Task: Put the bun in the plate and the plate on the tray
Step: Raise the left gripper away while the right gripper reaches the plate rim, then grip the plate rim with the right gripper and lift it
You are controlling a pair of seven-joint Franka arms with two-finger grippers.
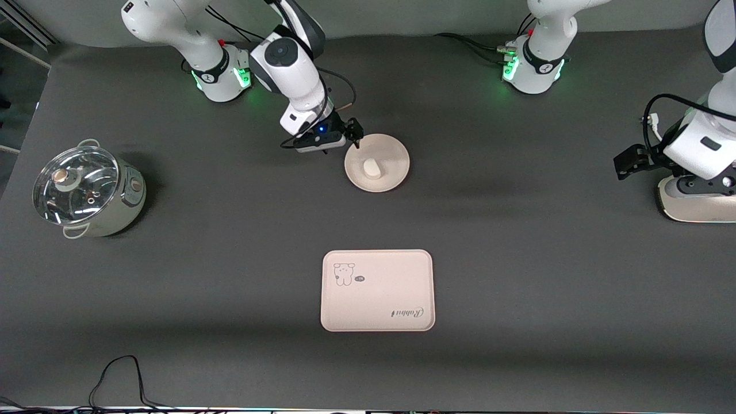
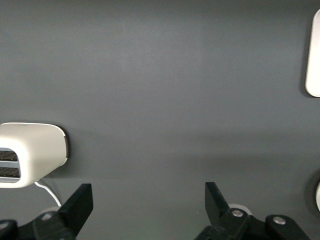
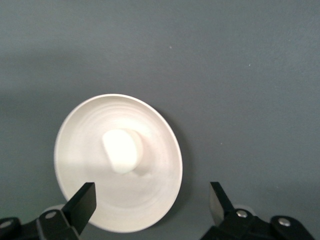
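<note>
With the small off-white bun (image 1: 372, 168) already in the round cream plate (image 1: 393, 150), our right gripper (image 1: 345, 138), fingers wide and empty, hangs over its rim at the right arm's end, while the left gripper (image 1: 625, 163) waits, spread empty.

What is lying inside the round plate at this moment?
Only the bun lies in the plate, near its middle, nothing else around it. The plate surface directly under the bun is covered and cannot be seen. The right gripper, fingers open, hangs over the plate's rim, holding nothing.
</note>
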